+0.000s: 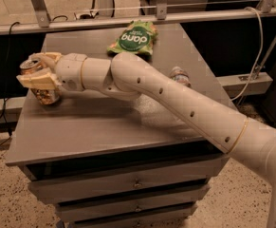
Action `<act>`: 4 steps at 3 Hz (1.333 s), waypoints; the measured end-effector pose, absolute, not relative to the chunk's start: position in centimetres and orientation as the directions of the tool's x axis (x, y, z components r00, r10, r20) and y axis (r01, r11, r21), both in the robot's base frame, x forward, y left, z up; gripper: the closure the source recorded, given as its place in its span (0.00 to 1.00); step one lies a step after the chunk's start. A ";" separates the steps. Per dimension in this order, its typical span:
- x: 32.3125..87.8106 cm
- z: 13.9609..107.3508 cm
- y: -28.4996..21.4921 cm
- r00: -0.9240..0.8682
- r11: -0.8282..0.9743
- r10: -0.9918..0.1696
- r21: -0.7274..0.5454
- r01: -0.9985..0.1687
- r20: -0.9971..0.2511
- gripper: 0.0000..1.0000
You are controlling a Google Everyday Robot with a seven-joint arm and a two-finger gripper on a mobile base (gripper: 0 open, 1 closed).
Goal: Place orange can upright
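Note:
The orange can point(46, 95) has an orange-brown mottled label and a silver top. It stands nearly upright at the far left edge of the grey cabinet top point(99, 127), its base at or just above the surface. My gripper point(37, 71) reaches in from the right and is shut on the can's upper part, one finger behind it and one finger point(35, 81) across its front. The can's lower half shows below the fingers.
A green snack bag point(133, 37) lies at the back middle of the top. A clear plastic bottle point(179, 75) lies on its side behind my arm, mostly hidden. A metal rail point(175, 15) runs behind the cabinet. Drawers point(133, 184) sit below the front edge.

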State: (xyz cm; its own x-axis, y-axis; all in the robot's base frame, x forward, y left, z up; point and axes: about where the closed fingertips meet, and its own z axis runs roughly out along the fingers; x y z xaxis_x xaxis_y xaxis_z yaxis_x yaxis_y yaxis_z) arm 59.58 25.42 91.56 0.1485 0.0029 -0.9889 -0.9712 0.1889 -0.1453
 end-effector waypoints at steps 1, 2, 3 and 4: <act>59.5 91.1 25.7 0.139 0.189 0.011 -0.134 -0.973 -0.990 1.00; 59.4 90.8 25.7 0.126 0.185 0.004 -0.123 -0.975 -0.992 0.84; 59.3 90.6 25.5 0.119 0.185 0.000 -0.117 -0.976 -0.993 0.61; 59.3 90.8 25.5 0.119 0.185 0.000 -0.117 -0.976 -0.993 0.38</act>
State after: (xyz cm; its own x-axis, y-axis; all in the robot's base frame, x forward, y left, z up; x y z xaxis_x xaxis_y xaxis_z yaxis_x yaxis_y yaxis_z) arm 59.27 25.54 90.77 0.1187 -0.0002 -0.9929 -0.9757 0.1853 -0.1167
